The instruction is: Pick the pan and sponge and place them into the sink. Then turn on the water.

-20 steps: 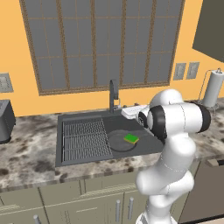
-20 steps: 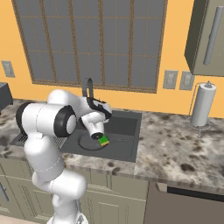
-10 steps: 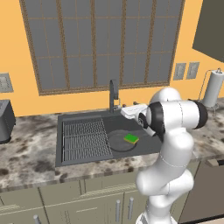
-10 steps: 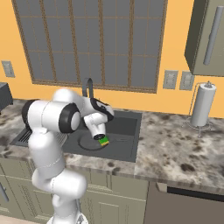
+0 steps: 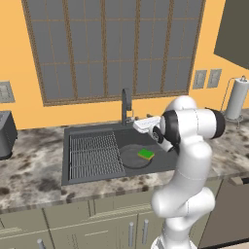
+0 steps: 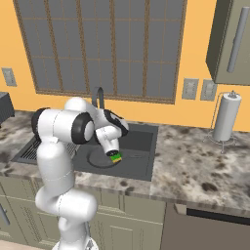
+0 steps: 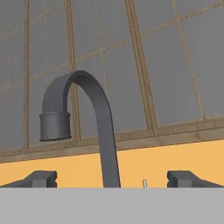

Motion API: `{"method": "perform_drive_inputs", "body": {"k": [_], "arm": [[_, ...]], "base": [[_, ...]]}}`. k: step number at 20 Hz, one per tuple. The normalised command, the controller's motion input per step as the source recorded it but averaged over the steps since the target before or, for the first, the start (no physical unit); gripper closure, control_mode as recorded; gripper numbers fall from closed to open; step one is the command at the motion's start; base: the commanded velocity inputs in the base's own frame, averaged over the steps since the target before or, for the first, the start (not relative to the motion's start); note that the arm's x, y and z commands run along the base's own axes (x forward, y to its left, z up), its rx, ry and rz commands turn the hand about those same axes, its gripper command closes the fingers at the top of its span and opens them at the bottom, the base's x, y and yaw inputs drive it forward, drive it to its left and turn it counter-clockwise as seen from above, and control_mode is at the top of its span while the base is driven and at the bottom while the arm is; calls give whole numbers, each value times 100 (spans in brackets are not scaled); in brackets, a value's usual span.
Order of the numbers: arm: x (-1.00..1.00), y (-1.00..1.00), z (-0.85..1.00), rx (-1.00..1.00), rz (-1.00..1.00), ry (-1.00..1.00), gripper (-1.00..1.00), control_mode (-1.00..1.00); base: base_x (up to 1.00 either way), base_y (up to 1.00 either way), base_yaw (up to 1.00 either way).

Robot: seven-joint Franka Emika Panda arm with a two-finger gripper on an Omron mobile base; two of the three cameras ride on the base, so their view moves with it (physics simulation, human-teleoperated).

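The pincer [image 7: 112,178] is held spread wide, empty — the faucet [image 7: 94,127] is seen straight ahead, between its tips.

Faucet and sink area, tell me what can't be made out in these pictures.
- Faucet base and handle: cut off by the bottom edge in the hand view; too small in the left base view.
- Pan: partly hidden behind the arm in the right base view.
- Sink drain: not discernible in the base views.
- Pincer: fingertips barely show, apart; contact with the faucet can't be judged.
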Motion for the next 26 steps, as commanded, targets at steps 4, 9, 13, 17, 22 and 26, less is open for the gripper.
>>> {"method": "perform_drive_inputs", "body": {"k": [4,9,13,17,22,26], "arm": [[19,0,-5,1,1,-2,-100,-100],[21,0,-1,2,1,-2,-100,-100],[21,0,-2,2,1,-1,-100,-100],[22,0,-5,1,1,-1,-100,-100],[27,3,-10,0,1,0,-100,-100],[30,2,-11,0,1,0,-100,-100]], "base": [[0,0,0],[0,0,0],[0,0,0],[0,0,0],[0,0,0],[0,0,0]]}}
